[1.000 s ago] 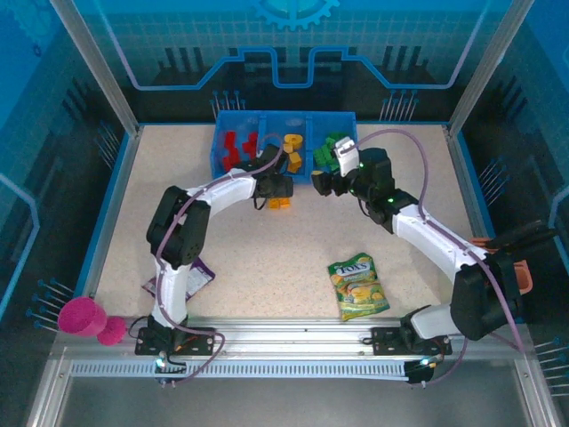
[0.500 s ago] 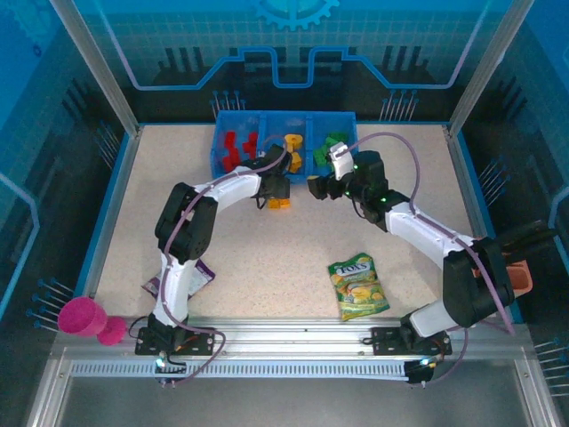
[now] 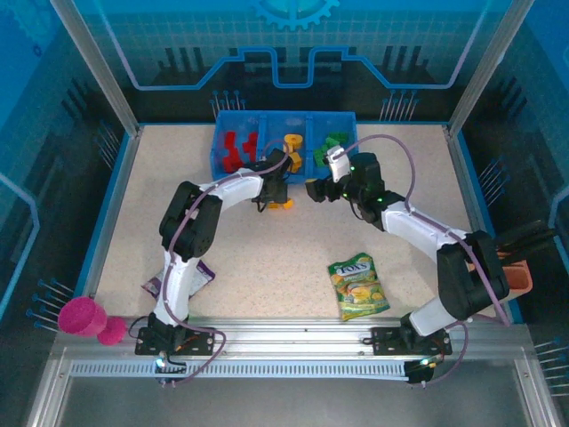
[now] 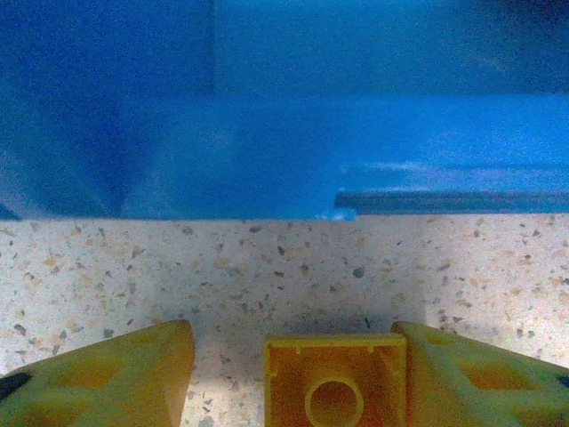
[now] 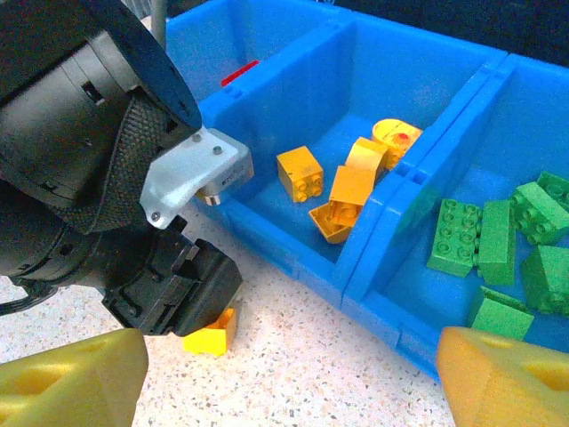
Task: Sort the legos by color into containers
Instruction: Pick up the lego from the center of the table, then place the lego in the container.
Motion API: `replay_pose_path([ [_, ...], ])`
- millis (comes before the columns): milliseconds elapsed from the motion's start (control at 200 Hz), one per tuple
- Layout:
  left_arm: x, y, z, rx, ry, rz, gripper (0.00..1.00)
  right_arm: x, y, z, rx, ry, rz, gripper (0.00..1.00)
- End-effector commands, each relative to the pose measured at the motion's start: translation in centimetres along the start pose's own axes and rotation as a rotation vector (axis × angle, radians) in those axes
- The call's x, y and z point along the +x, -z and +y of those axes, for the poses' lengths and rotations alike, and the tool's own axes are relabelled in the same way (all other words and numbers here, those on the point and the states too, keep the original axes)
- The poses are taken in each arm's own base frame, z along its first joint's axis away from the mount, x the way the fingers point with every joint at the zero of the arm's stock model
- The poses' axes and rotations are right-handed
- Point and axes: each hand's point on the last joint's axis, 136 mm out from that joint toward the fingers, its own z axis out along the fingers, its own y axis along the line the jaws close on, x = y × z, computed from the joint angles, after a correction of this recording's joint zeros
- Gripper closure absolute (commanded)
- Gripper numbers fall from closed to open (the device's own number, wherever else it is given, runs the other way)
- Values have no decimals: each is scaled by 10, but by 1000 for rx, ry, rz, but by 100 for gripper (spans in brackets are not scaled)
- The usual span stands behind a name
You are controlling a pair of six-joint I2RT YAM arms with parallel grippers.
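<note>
- Left gripper (image 4: 291, 326) has drawn its jaws closer over the last second while staying low at the brick (image 4: 335, 382). The right gripper (image 5: 292, 342) has backed off the green compartment to the table before the tray (image 5: 302, 258).
- Left jaws are apart, one on each side of the brick. The right finger is at the brick's edge and the left finger is a strip of bare table away, so nothing is clamped yet.
- Right jaws are wide apart with nothing between them, hovering near the left gripper and facing it.
- The brick is yellow and lies on the table just in front of the tray's front wall, a hollow face toward the wrist camera.
- It lies before the middle compartment, which holds the yellow bricks (image 5: 342, 191). Red bricks (image 3: 233, 147) lie in the left compartment and green bricks (image 5: 484, 236) in the right.
- To do the step well, I judge:
  - The brick sits off-centre, so closing will likely nudge it sideways. Close slowly and keep the wrist level so both pads meet flat sides.
  - Lift it clear of the wall before carrying it over the middle compartment.
  - Keep the right arm back, since the two grippers are near each other.
- The table (image 3: 267, 258) is flat, speckled beige and probably slippery.
- A bag (image 3: 358, 286) lies well apart on the near side, and a pink thing (image 3: 82, 316) sits at the near left corner.
- The room is a blue-lit enclosure with metal posts.
</note>
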Motion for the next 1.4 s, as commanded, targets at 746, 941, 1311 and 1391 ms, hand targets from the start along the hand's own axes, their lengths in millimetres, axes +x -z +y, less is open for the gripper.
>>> replay_pose_path([
  [746,-5,76,4,48,-92,-65,81,40,-21,19,-190,-90,224,15],
  [941,-77,108,-20,113,-101,-268,82,51,-18,15,-152,-138,278,17],
  [1311,-181,60,-21,24,-65,-439,82,65,6,24,-159,-158,332,19],
  [1391,-196,41,-14,-1,-49,-441,82,70,6,24,-154,-162,333,19],
])
